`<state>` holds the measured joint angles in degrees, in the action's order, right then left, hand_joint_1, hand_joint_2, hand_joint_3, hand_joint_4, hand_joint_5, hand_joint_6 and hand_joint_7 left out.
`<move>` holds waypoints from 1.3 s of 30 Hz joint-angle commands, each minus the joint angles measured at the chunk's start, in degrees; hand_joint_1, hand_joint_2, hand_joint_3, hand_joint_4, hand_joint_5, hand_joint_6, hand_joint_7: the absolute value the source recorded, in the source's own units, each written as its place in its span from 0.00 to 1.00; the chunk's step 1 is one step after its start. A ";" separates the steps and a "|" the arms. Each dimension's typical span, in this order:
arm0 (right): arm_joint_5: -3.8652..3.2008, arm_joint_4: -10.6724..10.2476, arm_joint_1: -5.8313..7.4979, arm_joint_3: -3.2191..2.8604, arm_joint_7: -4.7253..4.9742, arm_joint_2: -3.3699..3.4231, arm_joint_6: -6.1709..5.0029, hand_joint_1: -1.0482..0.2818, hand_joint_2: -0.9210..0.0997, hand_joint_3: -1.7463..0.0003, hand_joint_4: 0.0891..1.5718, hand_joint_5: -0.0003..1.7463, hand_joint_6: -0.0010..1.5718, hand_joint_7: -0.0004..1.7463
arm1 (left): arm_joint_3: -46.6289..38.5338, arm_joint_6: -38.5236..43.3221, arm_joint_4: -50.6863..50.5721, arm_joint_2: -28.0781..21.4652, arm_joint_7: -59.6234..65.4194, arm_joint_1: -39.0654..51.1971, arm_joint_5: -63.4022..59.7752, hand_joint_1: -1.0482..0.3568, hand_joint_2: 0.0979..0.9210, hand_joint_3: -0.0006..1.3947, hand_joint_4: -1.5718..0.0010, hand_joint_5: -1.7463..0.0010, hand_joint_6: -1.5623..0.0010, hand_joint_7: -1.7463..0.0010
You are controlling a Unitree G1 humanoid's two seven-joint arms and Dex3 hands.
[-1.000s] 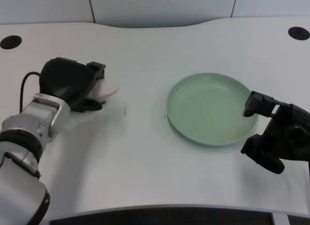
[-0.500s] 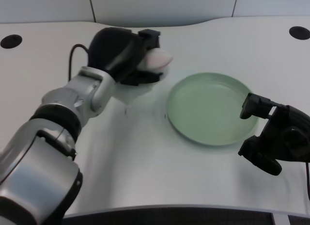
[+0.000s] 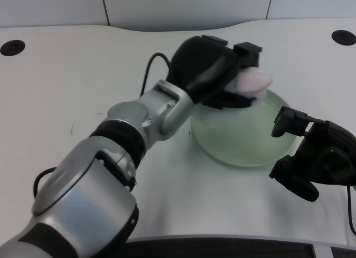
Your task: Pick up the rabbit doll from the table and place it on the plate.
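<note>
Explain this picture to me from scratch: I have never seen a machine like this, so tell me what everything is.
This is a humanoid robot at a white table, seen from a camera on its own head or chest looking down. The silver forearm reaching across from the lower left is its left arm, ending in a black left hand. That hand holds a pale pink and white soft toy, the rabbit doll, above the green plate. The doll is mostly hidden by the fingers. The black right hand sits at the plate's right edge and holds nothing.
</note>
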<state>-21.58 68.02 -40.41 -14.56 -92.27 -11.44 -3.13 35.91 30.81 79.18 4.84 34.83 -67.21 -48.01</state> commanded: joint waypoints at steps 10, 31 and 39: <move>-2.32 -1.19 0.65 1.00 -0.23 0.36 0.95 0.19 0.00 0.96 0.63 1.00 0.56 0.76 | 4.29 2.07 0.07 2.58 1.52 0.13 -2.94 0.29 1.00 0.41 0.34 0.00 0.48 0.00; -4.30 -1.66 0.88 2.91 -0.23 -0.02 1.21 0.21 0.00 0.96 0.62 0.99 0.56 0.75 | 2.76 -3.74 0.10 1.00 -13.13 0.42 -1.12 0.04 1.00 0.63 1.00 0.91 0.99 0.99; -4.35 -1.77 0.89 3.36 -0.23 -0.37 0.44 0.19 0.00 0.96 0.63 1.00 0.56 0.81 | 2.04 -2.67 -0.07 -1.55 -9.16 1.11 -0.69 0.05 1.00 0.62 1.00 0.96 1.00 1.00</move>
<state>-25.14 66.88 -40.29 -11.21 -92.27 -11.00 -2.21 37.98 27.86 79.20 3.83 24.70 -66.64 -48.87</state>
